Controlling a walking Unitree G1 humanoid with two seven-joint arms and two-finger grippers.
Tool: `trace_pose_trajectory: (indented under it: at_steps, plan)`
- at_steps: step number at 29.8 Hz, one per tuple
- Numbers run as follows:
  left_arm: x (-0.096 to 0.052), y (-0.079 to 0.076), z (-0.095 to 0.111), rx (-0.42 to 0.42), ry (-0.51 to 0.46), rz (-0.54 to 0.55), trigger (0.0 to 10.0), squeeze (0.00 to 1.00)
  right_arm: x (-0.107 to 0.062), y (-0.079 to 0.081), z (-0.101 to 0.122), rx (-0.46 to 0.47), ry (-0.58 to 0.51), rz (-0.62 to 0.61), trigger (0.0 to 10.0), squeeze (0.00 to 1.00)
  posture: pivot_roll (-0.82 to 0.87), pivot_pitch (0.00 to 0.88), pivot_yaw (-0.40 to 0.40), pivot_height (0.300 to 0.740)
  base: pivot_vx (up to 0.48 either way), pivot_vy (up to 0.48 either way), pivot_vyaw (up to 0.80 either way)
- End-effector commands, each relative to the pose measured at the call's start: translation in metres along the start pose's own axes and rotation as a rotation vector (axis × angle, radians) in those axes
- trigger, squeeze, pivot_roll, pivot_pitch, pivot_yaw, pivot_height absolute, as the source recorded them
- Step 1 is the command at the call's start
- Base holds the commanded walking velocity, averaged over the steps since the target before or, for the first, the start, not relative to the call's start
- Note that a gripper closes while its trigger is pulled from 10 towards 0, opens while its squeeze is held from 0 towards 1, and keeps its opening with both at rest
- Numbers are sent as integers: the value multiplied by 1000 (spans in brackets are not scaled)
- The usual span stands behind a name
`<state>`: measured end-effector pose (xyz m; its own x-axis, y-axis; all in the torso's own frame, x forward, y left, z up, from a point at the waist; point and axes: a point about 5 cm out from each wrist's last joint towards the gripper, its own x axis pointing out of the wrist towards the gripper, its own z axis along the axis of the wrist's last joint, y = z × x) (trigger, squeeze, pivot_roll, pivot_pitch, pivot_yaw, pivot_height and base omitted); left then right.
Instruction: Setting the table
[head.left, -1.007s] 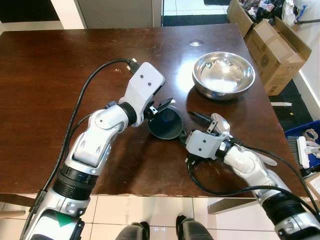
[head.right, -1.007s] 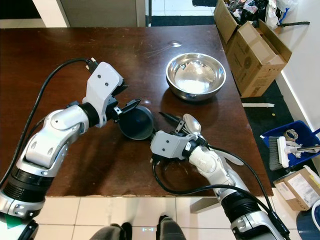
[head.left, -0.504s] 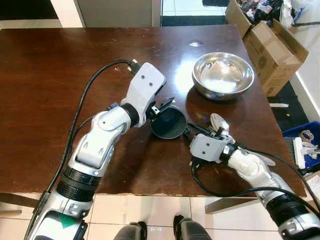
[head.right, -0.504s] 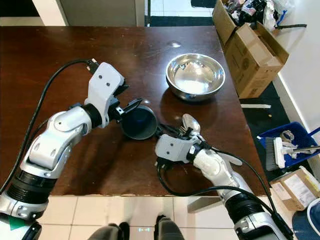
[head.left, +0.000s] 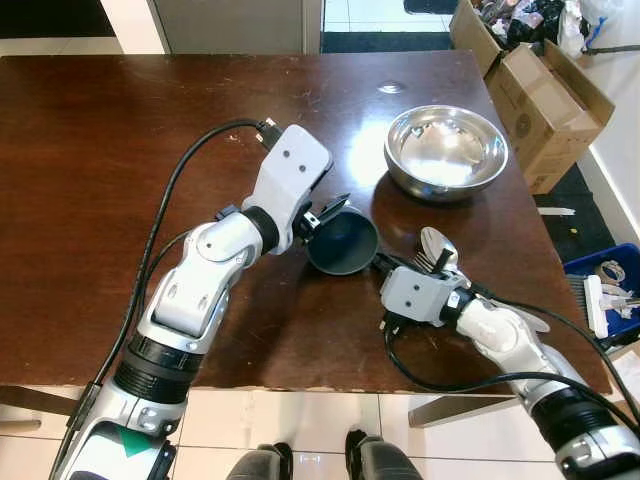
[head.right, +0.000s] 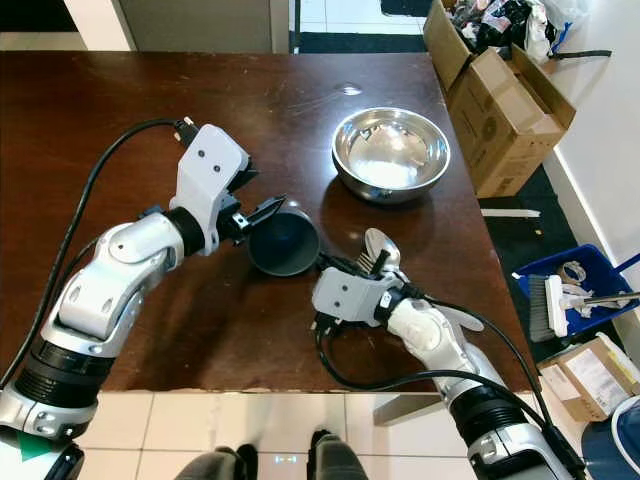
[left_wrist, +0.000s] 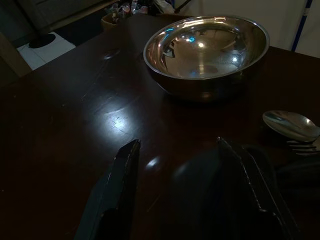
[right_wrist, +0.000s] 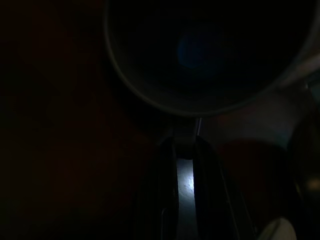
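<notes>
A dark grey mug sits slightly tipped on the brown table. My left gripper is open, with its lower finger against the mug's far-left rim. In the left wrist view the mug lies beside one finger. My right gripper is shut, its tips closed on the mug's handle, and the mug looms just ahead of it. A spoon and fork lie right beside that wrist. A steel bowl stands further back.
Cardboard boxes stand off the table's right edge, with a blue bin on the floor. The table's near edge runs close below both arms. Its left half is bare wood.
The dark mug has shifted a little to the right with my left gripper, ending up with its handle in the right gripper's tips. The right arm has barely moved.
</notes>
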<state>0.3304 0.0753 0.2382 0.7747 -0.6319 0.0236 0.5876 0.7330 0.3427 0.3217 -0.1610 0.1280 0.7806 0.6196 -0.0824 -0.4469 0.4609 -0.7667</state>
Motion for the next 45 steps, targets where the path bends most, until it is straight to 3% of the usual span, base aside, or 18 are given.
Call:
trace_pose_trajectory:
  at_steps: [1,2,3,4,5,7,9,10,11,13,16,18,21,26,35,39,45]
  plan:
    - [-1,-2,-4,-2,10,0,10000,0,-4,2,-9,113,46,-40,0,0,-94,151,73,740,0,0,0]
    - [-1,-2,-4,-2,10,0,10000,0,-4,2,-9,113,46,-40,0,0,-94,151,73,740,0,0,0]
    - [-1,-2,-4,-2,10,1,10000,0,-4,-6,-8,174,45,-93,10000,0,-94,151,72,740,0,0,0]
    - [-1,-2,-4,-3,10,2,10000,0,-5,-15,-6,239,37,-148,10000,0,-97,151,72,740,0,0,0]
    - [-1,-2,-4,-3,10,2,10000,0,-5,-15,-6,239,37,-148,10000,0,-97,151,72,740,0,0,0]
    - [-3,0,-4,-4,9,5,10000,0,-7,-34,-1,371,11,-253,10000,0,-102,152,74,740,0,0,0]
    - [-7,8,0,-16,4,12,10000,0,-9,-49,5,499,-27,-315,10000,0,-112,151,85,740,0,0,0]
    - [-13,19,7,-31,-10,22,10000,0,-10,-57,12,566,-69,-319,10000,0,-112,147,90,740,0,0,0]
    - [-13,19,7,-31,-10,22,10000,0,-10,-57,12,566,-69,-319,10000,0,-112,147,90,740,0,0,0]
    - [-20,34,15,-24,-25,34,10000,0,-11,-65,22,586,-110,-273,10000,0,-114,141,89,740,0,0,0]
    - [-24,41,17,-14,-26,45,10000,0,-12,-70,28,572,-128,-229,10000,0,-114,138,85,740,0,0,0]
    - [-27,42,12,-19,-13,68,10000,0,-12,-74,33,610,-142,-146,10000,0,-113,131,72,740,0,0,0]
    - [-29,38,8,-32,-5,75,10000,0,-11,-71,34,678,-143,-74,10000,0,-111,127,63,740,0,0,0]
    - [-30,32,5,-48,2,70,10000,0,-10,-58,23,800,-33,13,10000,0,-109,116,55,740,0,0,0]
    - [-31,30,3,-57,11,63,10000,0,-3,-64,11,914,40,106,10000,0,-108,112,55,740,0,0,0]
    - [-33,29,3,-56,14,66,10000,0,-3,-67,7,1048,63,196,10000,0,-83,114,45,740,0,0,0]
    - [-36,26,1,-61,22,67,10000,0,-10,-68,-4,1059,145,229,10000,0,-85,126,39,740,0,0,0]
